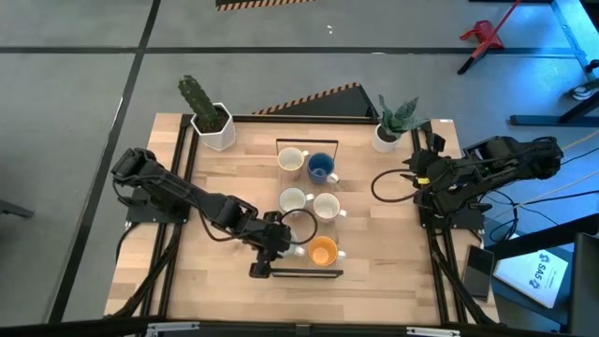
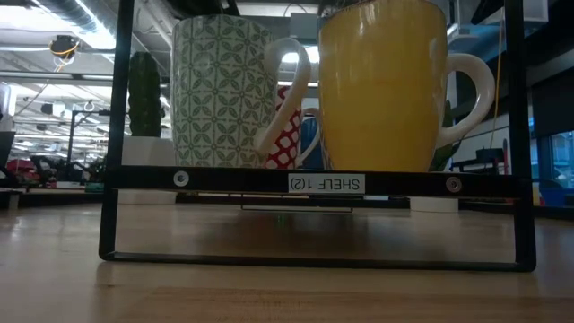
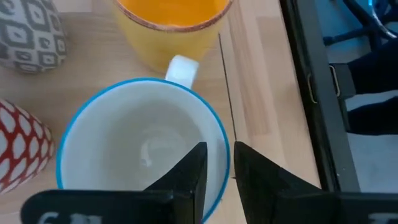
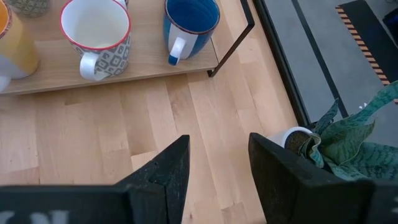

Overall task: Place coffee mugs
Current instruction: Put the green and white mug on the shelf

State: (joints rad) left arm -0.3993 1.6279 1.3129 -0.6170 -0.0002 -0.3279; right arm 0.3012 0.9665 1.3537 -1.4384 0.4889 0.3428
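Six mugs stand on a wooden shelf board in a dark metal frame (image 1: pixel 309 273). The high view shows a white one (image 1: pixel 293 160), a blue one (image 1: pixel 321 167), two more white ones (image 1: pixel 293 199) (image 1: pixel 326 206) and an orange one (image 1: pixel 322 250). The sixth, a green-patterned mug with a blue rim (image 3: pixel 143 143) (image 2: pixel 224 90), sits beside the orange mug (image 3: pixel 168 25) under my left gripper (image 3: pixel 219 155) (image 1: pixel 284 241), which is not yet shut on it. My right gripper (image 4: pixel 217 168) (image 1: pixel 416 175) hovers open over bare table at the right. My left gripper is part open around the blue-rimmed mug's rim (image 3: pixel 225 140), on the side toward the shelf's frame bar. One finger (image 3: pixel 194 171) is inside the cup and the other (image 3: pixel 252 171) outside its wall. The fingers come from above, pointing down. The mug stands upright on the shelf board.
A cactus in a white pot (image 1: pixel 213 126) and a leafy plant in a white pot (image 1: pixel 388 131) (image 4: pixel 298 140) stand at the table's far corners. Red-patterned (image 3: pixel 22 149) and grey-patterned (image 3: pixel 28 31) mugs crowd the blue-rimmed one. A loose black cable (image 1: pixel 388 187) lies near the right arm.
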